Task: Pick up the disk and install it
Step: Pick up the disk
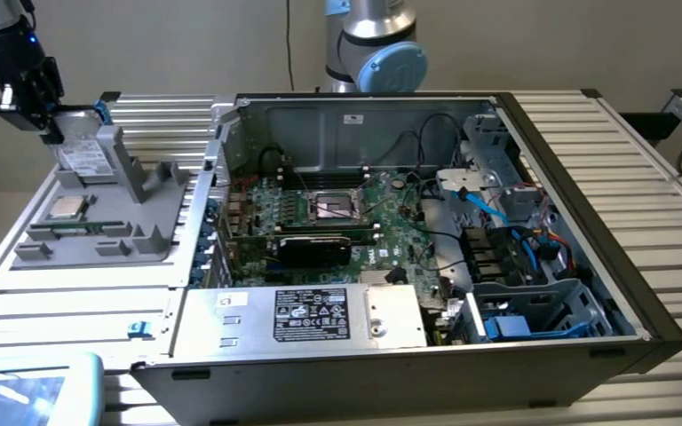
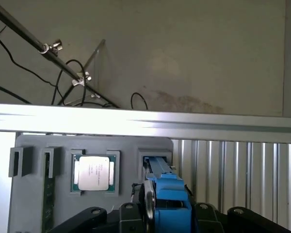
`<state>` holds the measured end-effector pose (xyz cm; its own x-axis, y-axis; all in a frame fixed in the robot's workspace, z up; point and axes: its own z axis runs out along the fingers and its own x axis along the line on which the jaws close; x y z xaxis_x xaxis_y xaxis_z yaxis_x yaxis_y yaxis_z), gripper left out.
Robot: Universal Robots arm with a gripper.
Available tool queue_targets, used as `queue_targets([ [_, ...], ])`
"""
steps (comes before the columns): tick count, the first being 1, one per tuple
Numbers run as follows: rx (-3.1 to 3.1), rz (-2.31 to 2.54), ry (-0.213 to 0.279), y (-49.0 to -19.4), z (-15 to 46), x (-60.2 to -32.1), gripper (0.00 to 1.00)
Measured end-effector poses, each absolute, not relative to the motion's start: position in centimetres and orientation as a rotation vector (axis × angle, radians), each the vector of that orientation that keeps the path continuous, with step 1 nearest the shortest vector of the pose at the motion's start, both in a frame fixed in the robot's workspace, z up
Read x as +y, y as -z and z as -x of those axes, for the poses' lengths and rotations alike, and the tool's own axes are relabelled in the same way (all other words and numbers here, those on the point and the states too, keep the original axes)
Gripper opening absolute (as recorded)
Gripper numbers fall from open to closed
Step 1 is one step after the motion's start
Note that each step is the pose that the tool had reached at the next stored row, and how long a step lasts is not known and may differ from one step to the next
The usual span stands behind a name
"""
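Tool (image 2: pixel 166 216) at upright disk (image 1: pixel 81 153), long axis near vertical.

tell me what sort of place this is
Likely a robotics lab bench for PC assembly: an open computer case, a grey parts fixture and a robot arm on a slatted table.

No legible print on black label (image 1: pixel 309 314) or CPU chip (image 2: pixel 94 173)

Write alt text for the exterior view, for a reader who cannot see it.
The arm's gripper is at the top of the disk, which stands on edge in a grey holder at the exterior view's left. At that view's right an open computer case lies on a slatted table, its motherboard exposed.
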<state>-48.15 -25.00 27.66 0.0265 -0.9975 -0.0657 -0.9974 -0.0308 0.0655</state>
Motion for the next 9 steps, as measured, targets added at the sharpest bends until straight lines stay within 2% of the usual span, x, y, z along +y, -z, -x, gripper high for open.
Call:
queue_targets([
  [9,-2.186,-2.250,0.146,-27.62,48.15,-25.01,0.38],
])
